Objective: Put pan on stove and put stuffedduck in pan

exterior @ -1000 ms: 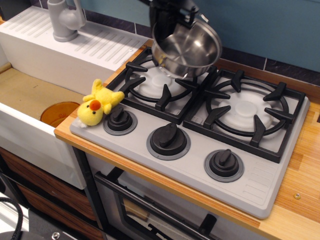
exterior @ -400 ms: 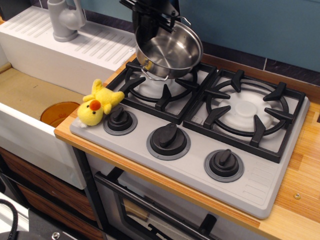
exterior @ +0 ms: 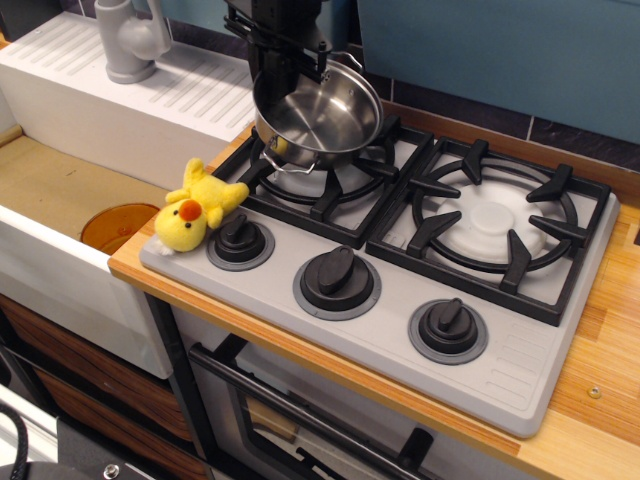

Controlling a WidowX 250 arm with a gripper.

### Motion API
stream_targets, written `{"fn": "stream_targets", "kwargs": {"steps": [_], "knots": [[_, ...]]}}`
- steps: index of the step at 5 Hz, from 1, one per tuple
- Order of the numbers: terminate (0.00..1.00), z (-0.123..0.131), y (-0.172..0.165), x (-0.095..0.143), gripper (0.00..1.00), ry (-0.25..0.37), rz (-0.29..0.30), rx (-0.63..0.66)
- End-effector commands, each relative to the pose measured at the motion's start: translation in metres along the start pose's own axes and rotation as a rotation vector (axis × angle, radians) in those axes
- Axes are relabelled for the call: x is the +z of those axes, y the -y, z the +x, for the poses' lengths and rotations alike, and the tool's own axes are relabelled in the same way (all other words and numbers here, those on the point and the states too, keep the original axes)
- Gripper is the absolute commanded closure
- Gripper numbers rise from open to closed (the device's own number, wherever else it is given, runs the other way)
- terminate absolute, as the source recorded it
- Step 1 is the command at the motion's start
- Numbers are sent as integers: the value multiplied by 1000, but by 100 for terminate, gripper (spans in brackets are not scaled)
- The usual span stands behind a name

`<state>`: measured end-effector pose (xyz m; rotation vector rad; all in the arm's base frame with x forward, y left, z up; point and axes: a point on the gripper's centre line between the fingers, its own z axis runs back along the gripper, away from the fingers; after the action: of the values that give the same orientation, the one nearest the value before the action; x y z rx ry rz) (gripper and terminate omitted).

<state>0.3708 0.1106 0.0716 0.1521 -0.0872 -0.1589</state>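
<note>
The shiny steel pan [exterior: 320, 118] hangs tilted just above the left burner grate [exterior: 325, 170] of the grey stove [exterior: 400, 330]. My black gripper [exterior: 283, 52] comes down from the top and is shut on the pan's far rim. One wire loop handle hangs at the pan's front. The yellow stuffedduck [exterior: 195, 208] lies on the stove's front left corner, beside the left knob [exterior: 240, 240], well clear of the gripper.
The right burner grate [exterior: 495, 222] is bare. Two more knobs [exterior: 337, 278] [exterior: 447, 327] line the stove's front. A white sink with a grey tap [exterior: 130, 40] and an orange disc [exterior: 115, 225] lies to the left. Wooden counter [exterior: 600, 380] surrounds the stove.
My gripper has carried the pan left and down, from over the gap between the burners to just above the left grate. The duck has not moved.
</note>
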Motion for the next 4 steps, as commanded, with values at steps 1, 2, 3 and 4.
{"fn": "stream_targets", "kwargs": {"steps": [1,2,3,4], "knots": [[0,8,-4,29,0,32,2,3],[0,12,-3,31,0,30,-3,3],[0,13,0,33,0,28,-9,-5],[0,12,3,44,0,1,0,-5]]}}
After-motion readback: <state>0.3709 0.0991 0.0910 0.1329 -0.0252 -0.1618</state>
